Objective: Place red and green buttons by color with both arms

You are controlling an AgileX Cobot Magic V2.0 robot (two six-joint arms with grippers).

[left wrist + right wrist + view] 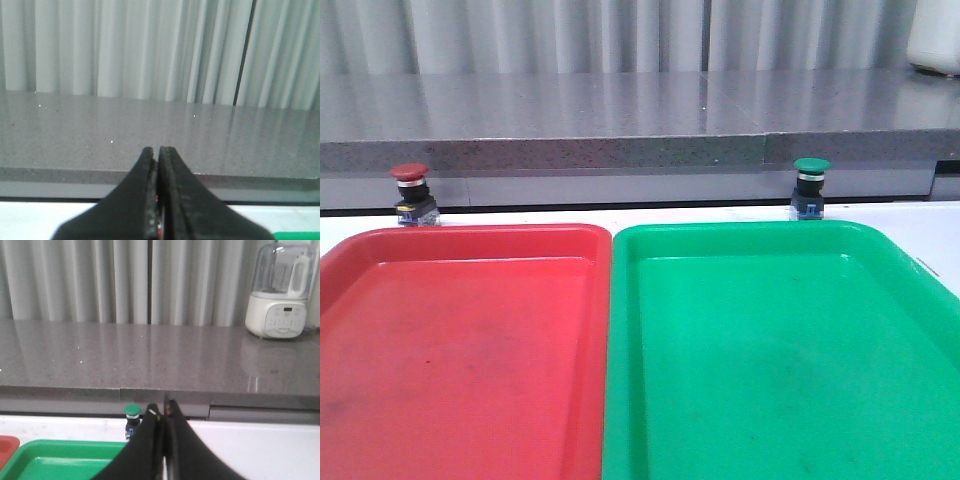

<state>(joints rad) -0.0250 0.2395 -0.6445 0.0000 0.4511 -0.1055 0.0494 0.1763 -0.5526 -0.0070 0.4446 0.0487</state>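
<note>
The red button stands upright on the white table behind the red tray. The green button stands upright behind the green tray. Neither arm shows in the front view. In the left wrist view my left gripper is shut and empty, pointing at the grey counter; the red button is mostly hidden behind its fingers there. In the right wrist view my right gripper is shut and empty; the green button stands just beside its fingers, farther off, behind the green tray's corner.
A raised grey stone counter runs along the back of the table, with curtains behind. A white appliance stands on the counter at the right. The two trays lie side by side, touching, and fill the near table.
</note>
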